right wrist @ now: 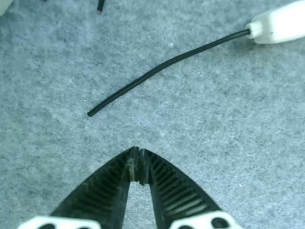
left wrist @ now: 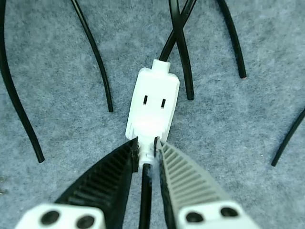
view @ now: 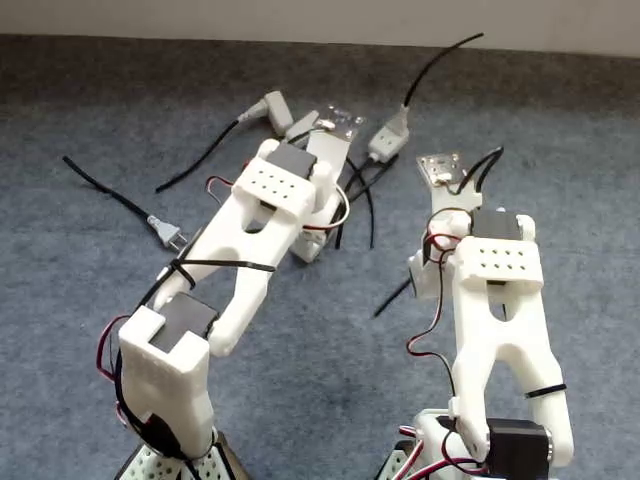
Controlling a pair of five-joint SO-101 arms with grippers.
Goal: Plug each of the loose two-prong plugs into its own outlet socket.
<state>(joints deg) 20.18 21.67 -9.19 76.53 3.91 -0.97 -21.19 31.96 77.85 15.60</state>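
While the left pincer point(left wrist: 147, 144) is clamped on a plug point(left wrist: 147, 155) at the end of the white socket point(left wrist: 152, 102), the right pincer point(right wrist: 138, 168) hangs closed, empty. Seating seems in hand; next, likely a straight push, then fetching the loose plug point(view: 172, 236) on the worktop point(view: 70, 290).

- Left arm point(view: 240, 270) reaches forward and inward, its wrist bent down over the white outlet socket point(left wrist: 153, 102).
- Left gripper point(left wrist: 146, 157) is pinched tight on a plug point(left wrist: 146, 150) at the socket's end.
- Right arm point(view: 500, 300) stands well apart from the socket.
- Right gripper point(right wrist: 138, 168) points down, its fingertips pressed together.
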